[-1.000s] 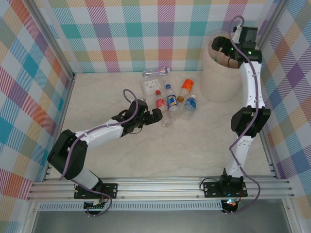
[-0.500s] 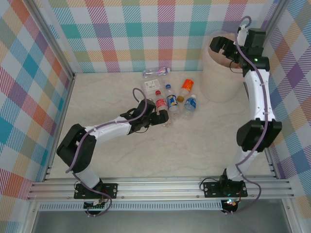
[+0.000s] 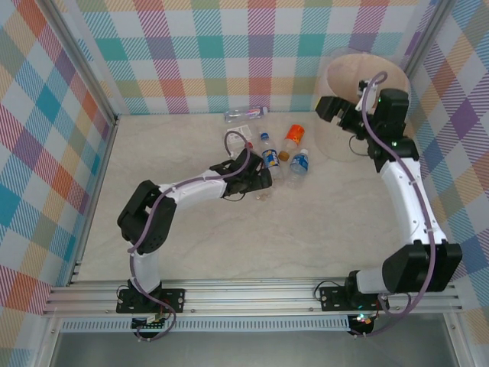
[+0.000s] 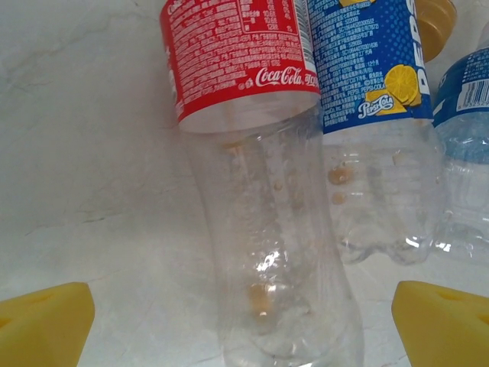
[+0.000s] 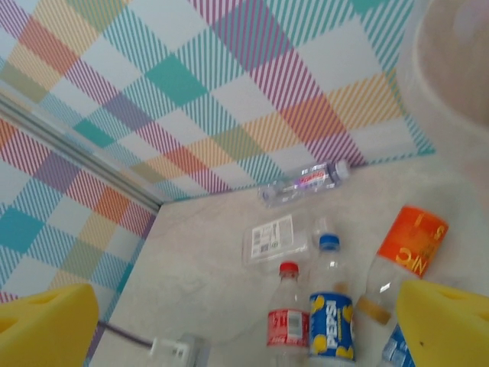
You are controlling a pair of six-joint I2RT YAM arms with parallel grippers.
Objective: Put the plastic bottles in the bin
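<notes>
You have the left gripper, jaws spread, straddling the red-label bottle, and the right gripper, jaws spread and empty, near the bin.

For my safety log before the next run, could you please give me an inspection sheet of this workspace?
Surface: pale marbled table.
Job's things: six plastic bottles lying on the table; bin at far right.
Clutter: nothing seen.
Grippers: left tool open astride the Coca-Cola bottle, not touching; right tool open, empty, near the bin.
Cables: purple cable along each arm; left one loops above the bottles.
Surroundings: plaid walls; metal rails at near edge.
</notes>
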